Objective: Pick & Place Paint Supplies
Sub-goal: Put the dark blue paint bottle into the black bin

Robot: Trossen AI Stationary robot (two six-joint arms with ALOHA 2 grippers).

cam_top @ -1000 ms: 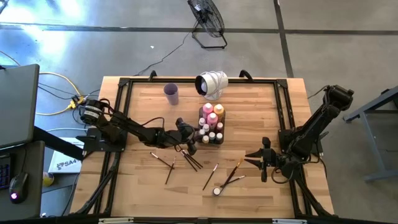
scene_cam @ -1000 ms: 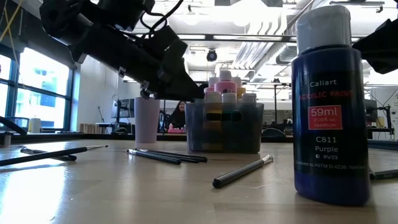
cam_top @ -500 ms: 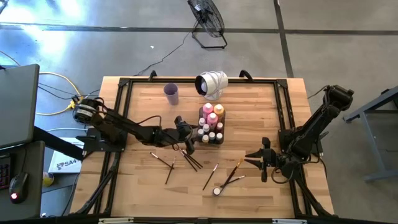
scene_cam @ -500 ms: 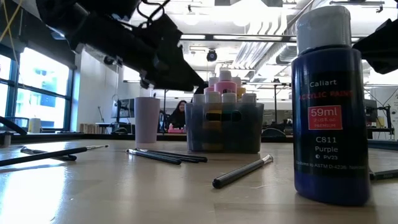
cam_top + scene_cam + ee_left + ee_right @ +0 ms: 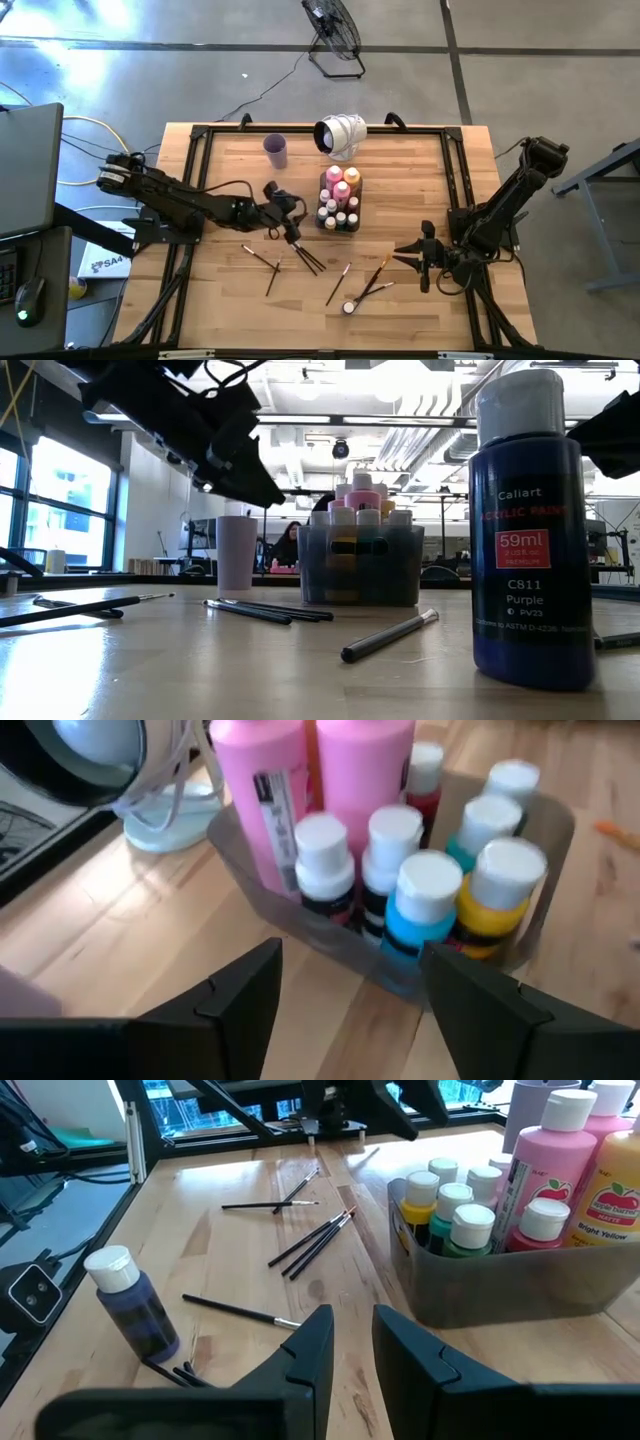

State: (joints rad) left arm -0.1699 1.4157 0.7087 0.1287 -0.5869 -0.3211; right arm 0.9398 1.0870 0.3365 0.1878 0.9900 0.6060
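A clear grey tray at the table's middle holds pink and orange bottles and several small white-capped ones. My left gripper hovers open just left of the tray, above the table and empty; the high view also shows it. A purple paint bottle stands near the front edge. Several paintbrushes lie flat on the wood in front of the tray. My right gripper waits at the right, its fingers a narrow gap apart, empty.
A lilac cup and a white lamp stand at the far side. More brushes lie between the tray and the purple bottle. A black frame borders the table. Bare wood lies right of the tray.
My left gripper has drawn back from the tray toward the table's left edge and has risen. The tray, the bottles and the brushes have stayed where they were.
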